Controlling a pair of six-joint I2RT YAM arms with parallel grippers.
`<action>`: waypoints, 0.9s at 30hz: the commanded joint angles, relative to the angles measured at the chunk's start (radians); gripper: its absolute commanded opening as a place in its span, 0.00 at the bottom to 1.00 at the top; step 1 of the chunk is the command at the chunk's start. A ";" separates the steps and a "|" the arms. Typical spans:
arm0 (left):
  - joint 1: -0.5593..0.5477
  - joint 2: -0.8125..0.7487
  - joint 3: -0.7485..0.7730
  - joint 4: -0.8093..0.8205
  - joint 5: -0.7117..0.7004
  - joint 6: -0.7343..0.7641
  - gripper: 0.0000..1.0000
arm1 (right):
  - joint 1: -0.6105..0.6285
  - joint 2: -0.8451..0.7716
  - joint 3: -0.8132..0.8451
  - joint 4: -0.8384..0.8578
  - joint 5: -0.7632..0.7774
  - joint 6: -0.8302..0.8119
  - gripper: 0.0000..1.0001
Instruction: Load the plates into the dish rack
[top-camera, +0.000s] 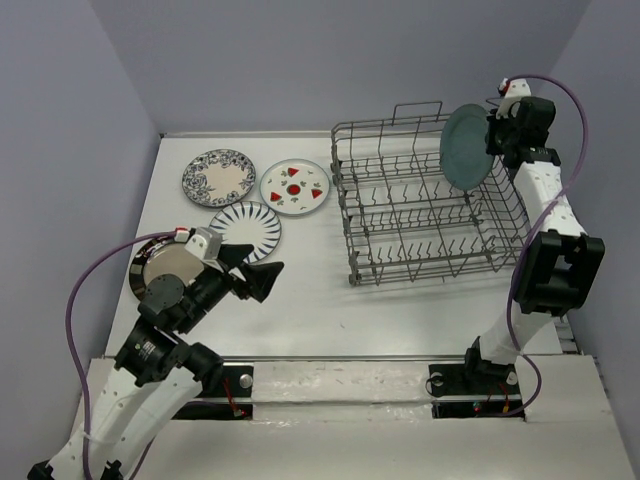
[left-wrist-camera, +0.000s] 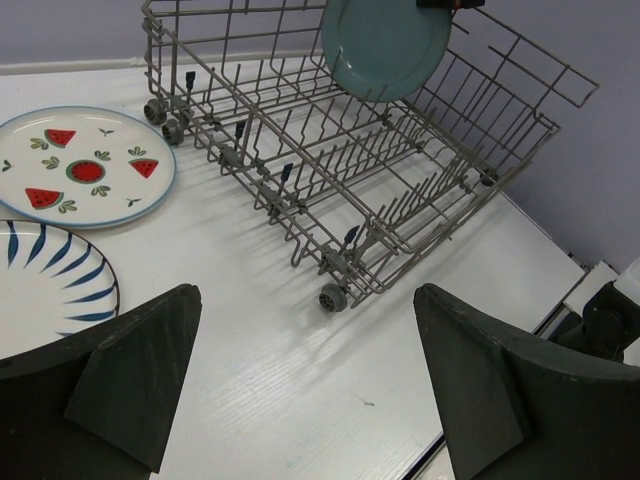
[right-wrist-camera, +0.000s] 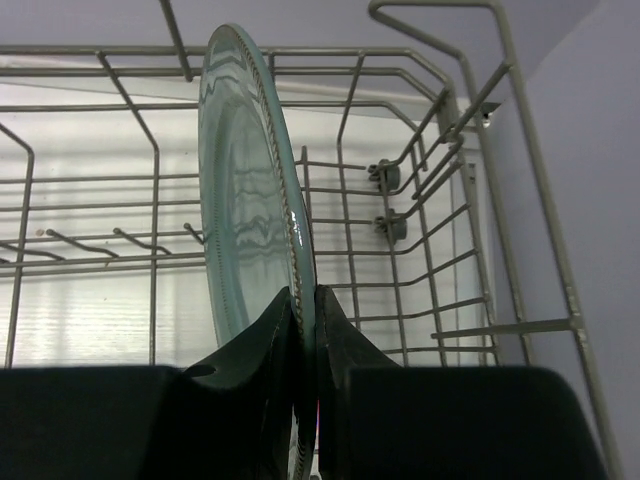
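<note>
My right gripper (top-camera: 490, 138) is shut on the rim of the teal-grey plate (top-camera: 466, 147), holding it upright on edge above the far right part of the dish rack (top-camera: 425, 200); the plate (right-wrist-camera: 245, 190) fills the right wrist view with my gripper (right-wrist-camera: 305, 300) pinching it. My left gripper (top-camera: 258, 268) is open and empty above the table, left of the rack. The floral plate (top-camera: 218, 177), the fruit plate (top-camera: 295, 186) and the striped plate (top-camera: 247, 230) lie flat at the back left. The dark silver-rimmed plate (top-camera: 150, 265) is partly hidden under my left arm.
The rack (left-wrist-camera: 360, 170) stands tilted on small wheels at the right of the table, seen in the left wrist view with the teal plate (left-wrist-camera: 385, 45) above it. The fruit plate (left-wrist-camera: 85, 165) and striped plate (left-wrist-camera: 50, 280) lie behind my left gripper (left-wrist-camera: 305, 385).
</note>
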 joint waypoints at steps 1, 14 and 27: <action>0.002 0.021 -0.004 0.042 -0.004 0.014 0.99 | 0.001 -0.024 -0.023 0.182 -0.067 0.024 0.07; 0.038 0.101 0.012 0.018 -0.067 -0.004 0.99 | 0.030 -0.070 -0.131 0.290 -0.061 0.167 0.49; 0.089 0.272 0.044 0.002 -0.148 -0.076 0.99 | 0.096 -0.155 -0.166 0.262 0.025 0.358 0.78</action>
